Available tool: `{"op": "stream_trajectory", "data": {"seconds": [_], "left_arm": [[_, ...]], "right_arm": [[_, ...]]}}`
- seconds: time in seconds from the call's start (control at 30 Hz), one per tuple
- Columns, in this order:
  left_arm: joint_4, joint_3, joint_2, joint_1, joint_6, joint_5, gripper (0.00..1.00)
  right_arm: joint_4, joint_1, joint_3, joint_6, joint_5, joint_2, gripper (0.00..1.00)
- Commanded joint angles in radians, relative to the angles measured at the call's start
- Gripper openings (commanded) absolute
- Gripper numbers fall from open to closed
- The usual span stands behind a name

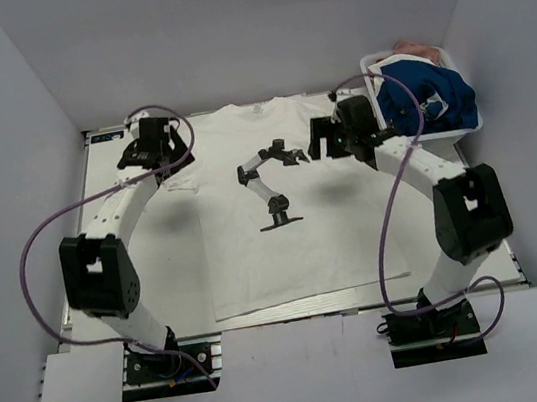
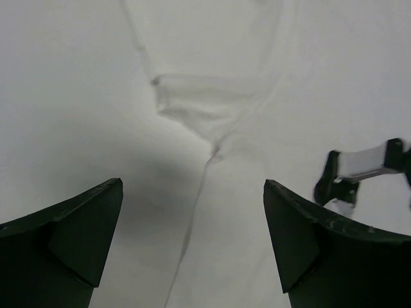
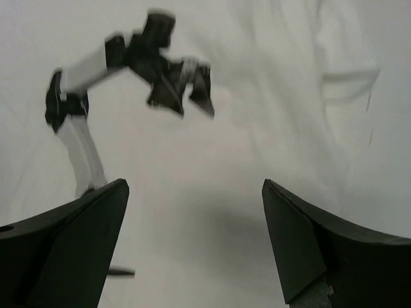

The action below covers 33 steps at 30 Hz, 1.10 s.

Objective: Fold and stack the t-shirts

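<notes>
A white t-shirt [image 1: 256, 253] with a black-and-grey robot-arm print [image 1: 268, 181] lies spread flat on the table, collar at the far side. My left gripper [image 1: 174, 164] is open and empty just above the shirt's left sleeve seam [image 2: 192, 231]. My right gripper [image 1: 315, 140] is open and empty above the shirt's upper right chest, beside the print [image 3: 128, 64]. A royal blue t-shirt [image 1: 426, 102] lies bunched in a white bin at the far right.
The white bin [image 1: 466, 127] stands at the far right corner with a pinkish cloth [image 1: 417, 47] behind the blue shirt. White walls close in the table on three sides. Purple cables loop from both arms.
</notes>
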<state>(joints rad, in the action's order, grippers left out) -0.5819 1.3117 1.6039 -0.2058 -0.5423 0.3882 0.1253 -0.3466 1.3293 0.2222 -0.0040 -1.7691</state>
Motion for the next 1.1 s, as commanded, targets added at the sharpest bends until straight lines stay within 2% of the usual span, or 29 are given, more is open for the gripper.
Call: {"op": "stream_trajectory", "data": {"seconds": [0.0,0.07,0.1,0.13,0.2,0.23,0.3,0.33,0.43,0.57,0.63,0.7,0.8,0.83,0.87,0.9,0.93,0.97,1.0,1.03,1.07], "left_arm": [[0.158,0.131,0.154,-0.004,0.132,-0.156,1.00],[0.148,0.256,0.250,0.006,0.163,-0.216,1.00],[0.139,0.305,0.354,0.006,0.179,-0.216,1.00],[0.126,0.404,0.407,0.006,0.188,-0.216,1.00],[0.076,0.507,0.508,0.006,0.205,-0.183,1.00],[0.056,0.608,0.606,0.006,0.221,-0.183,1.00],[0.021,0.702,0.683,0.006,0.222,-0.183,1.00],[0.011,0.718,0.735,0.006,0.210,-0.172,1.00],[-0.001,0.689,0.758,0.017,0.176,-0.163,1.00],[0.002,0.501,0.748,0.042,0.102,-0.151,1.00],[-0.065,0.436,0.722,0.064,0.033,-0.134,1.00],[-0.199,0.333,0.702,0.078,-0.109,-0.111,1.00],[-0.214,0.042,0.558,0.065,-0.237,-0.155,1.00],[-0.191,-0.041,0.504,0.054,-0.255,-0.179,1.00],[-0.181,-0.210,0.384,0.036,-0.274,-0.234,0.97],[-0.180,-0.295,0.317,0.036,-0.330,-0.277,0.97],[-0.136,-0.474,0.242,0.017,-0.331,-0.379,0.92],[-0.116,-0.564,0.159,0.002,-0.340,-0.415,0.92],[-0.105,-0.647,-0.018,-0.030,-0.379,-0.454,0.92],[-0.090,-0.777,-0.115,-0.056,-0.380,-0.521,1.00],[-0.104,-0.819,-0.212,-0.067,-0.402,-0.547,1.00]], "right_arm": [[0.042,-0.018,-0.195,0.144,0.024,0.120,0.90],[0.086,-0.026,-0.275,0.173,-0.020,0.141,0.90],[0.109,-0.035,-0.324,0.201,-0.024,0.167,0.90],[0.118,-0.041,-0.373,0.210,-0.027,0.178,0.90],[0.119,-0.060,-0.448,0.238,-0.030,0.209,0.90],[0.114,-0.061,-0.493,0.247,-0.030,0.223,0.90],[0.099,-0.069,-0.533,0.272,-0.022,0.241,0.90],[0.091,-0.071,-0.547,0.270,-0.022,0.246,0.90],[0.099,-0.069,-0.518,0.279,-0.001,0.220,0.90],[0.134,-0.061,-0.437,0.278,0.064,0.142,0.90],[0.192,-0.061,-0.360,0.304,0.172,0.053,0.90],[0.249,-0.055,-0.229,0.298,0.246,-0.025,0.90],[0.295,-0.043,-0.037,0.255,0.272,-0.186,0.90],[0.301,-0.039,0.005,0.247,0.260,-0.219,0.90],[0.294,-0.032,0.084,0.227,0.253,-0.306,0.90],[0.287,-0.026,0.163,0.221,0.234,-0.338,0.90],[0.295,-0.017,0.209,0.221,0.223,-0.370,0.90],[0.287,-0.012,0.311,0.182,0.182,-0.457,0.90],[0.266,-0.012,0.400,0.160,0.165,-0.484,0.90],[0.260,-0.011,0.495,0.101,0.118,-0.544,0.90],[0.263,-0.009,0.537,0.086,0.113,-0.556,0.90]]}}
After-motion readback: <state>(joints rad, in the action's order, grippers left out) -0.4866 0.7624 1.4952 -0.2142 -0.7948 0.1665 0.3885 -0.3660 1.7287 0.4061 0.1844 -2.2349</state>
